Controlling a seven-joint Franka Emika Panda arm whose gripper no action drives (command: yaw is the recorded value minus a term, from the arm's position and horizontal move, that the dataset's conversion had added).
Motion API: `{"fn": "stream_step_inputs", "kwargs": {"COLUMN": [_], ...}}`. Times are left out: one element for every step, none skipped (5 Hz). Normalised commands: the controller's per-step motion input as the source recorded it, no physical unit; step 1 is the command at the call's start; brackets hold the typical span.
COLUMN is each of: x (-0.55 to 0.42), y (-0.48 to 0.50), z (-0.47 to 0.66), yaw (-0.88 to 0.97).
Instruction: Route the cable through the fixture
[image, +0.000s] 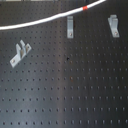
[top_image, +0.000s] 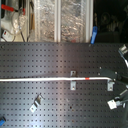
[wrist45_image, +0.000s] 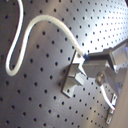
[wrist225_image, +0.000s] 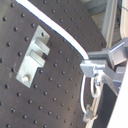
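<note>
The cable (top_image: 45, 79) lies stretched across the black pegboard (top_image: 50, 107), which serves as the counter here. In the second exterior view it runs from that view's left edge toward the arm on the right, its red band (top_image: 89, 78) falling between the middle clip (top_image: 73, 80) and the right clip (top_image: 110, 85). In the first exterior view it passes above the middle clip (image: 70, 26) and the right clip (image: 114, 25), apparently not seated in either, and well apart from the left clip (image: 20, 54).

The claw (wrist225_image: 90, 67) holds the cable's end, pinched tightly between narrow fingers, as both wrist views show; in the first wrist view its tip sits just beside a clip (wrist45_image: 75, 75).

I judge the routing has barely started: the cable is held taut beside the clips but threaded through none. The next move calls for lowering the held end into the nearest clip's slot, keeping tension so the slack does not lift out.
</note>
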Motion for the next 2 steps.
{"fn": "stream_step_inputs", "kwargs": {"x": [0.0,-0.14], "y": [0.0,0.026], "z": [0.01,0.17], "yaw": [-0.24,-0.21]}}
